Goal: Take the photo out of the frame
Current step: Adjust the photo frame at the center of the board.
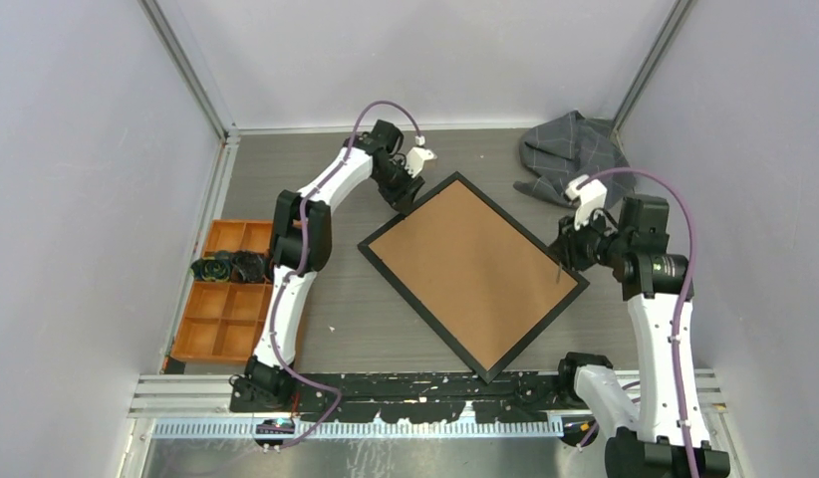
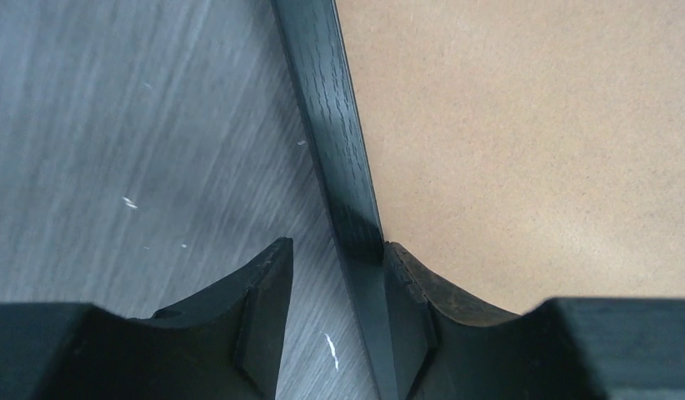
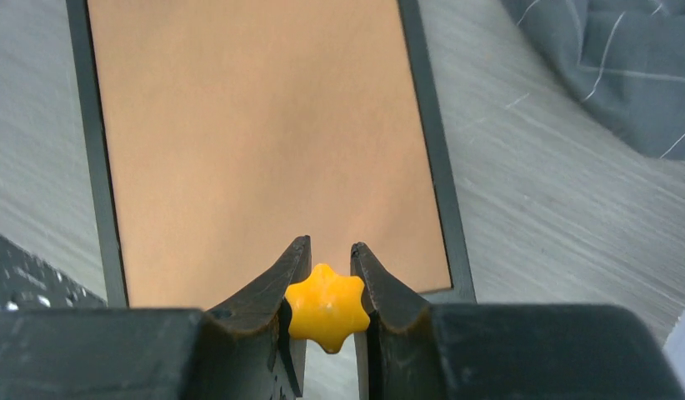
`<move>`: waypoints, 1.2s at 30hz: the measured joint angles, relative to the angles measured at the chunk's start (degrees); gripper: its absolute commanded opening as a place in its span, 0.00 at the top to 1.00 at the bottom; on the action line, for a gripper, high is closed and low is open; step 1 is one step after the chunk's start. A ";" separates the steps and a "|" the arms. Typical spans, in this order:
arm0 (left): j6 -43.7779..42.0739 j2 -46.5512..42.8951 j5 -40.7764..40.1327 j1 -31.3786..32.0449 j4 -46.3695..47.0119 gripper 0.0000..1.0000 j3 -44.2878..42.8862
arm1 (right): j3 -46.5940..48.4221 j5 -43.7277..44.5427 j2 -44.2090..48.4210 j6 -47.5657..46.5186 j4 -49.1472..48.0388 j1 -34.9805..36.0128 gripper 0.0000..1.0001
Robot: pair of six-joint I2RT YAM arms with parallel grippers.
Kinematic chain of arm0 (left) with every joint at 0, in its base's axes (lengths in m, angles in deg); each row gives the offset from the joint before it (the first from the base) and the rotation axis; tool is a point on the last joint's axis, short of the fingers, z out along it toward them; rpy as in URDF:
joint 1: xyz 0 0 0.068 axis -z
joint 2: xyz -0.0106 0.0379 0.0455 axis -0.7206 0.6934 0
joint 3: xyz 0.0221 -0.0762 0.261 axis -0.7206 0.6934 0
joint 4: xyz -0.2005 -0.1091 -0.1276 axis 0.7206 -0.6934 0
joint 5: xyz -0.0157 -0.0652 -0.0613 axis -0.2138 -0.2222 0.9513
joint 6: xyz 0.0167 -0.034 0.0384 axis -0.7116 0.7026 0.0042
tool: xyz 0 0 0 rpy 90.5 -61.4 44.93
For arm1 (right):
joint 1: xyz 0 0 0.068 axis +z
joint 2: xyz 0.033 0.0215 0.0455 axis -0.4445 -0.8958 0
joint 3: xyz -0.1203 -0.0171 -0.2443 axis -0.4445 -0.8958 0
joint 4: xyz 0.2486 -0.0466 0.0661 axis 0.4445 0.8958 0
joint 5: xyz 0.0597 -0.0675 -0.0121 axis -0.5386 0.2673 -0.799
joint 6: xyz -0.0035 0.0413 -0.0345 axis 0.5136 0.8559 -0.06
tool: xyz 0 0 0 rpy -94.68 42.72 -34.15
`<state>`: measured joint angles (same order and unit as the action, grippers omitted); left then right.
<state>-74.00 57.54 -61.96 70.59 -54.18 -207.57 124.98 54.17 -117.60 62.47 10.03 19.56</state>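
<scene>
Black frame (image 2: 335,125) edge straddled by half-open left gripper (image 2: 335,250), right gripper (image 3: 331,250) pinching orange star knob (image 3: 327,307)

No text, label, brand or number is showing legibly in any of the views. The brown back of the frame (image 1: 472,271) is facing up plain and unprinted.
</scene>
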 measured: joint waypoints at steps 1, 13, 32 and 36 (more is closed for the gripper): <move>0.17 -0.20 -0.04 -0.02 0.59 0.57 0.81 | 0.00 0.17 0.59 -2.49 2.43 0.00 0.99; 4.72 -2.10 -2.16 0.33 3.56 0.73 5.62 | -8.46 3.02 0.22 -23.65 19.52 -0.02 0.99; 9.68 -2.25 -2.21 -1.90 2.36 0.82 5.84 | -24.20 11.61 -14.01 -13.94 -19.54 -0.04 0.99; 10.36 -2.34 -1.31 -4.28 1.38 0.83 6.34 | -19.87 11.65 -24.15 -7.63 -25.53 -0.04 0.99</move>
<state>-63.64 55.20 -63.27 66.31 -52.81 -201.23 105.11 65.82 -141.75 54.84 -15.50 19.52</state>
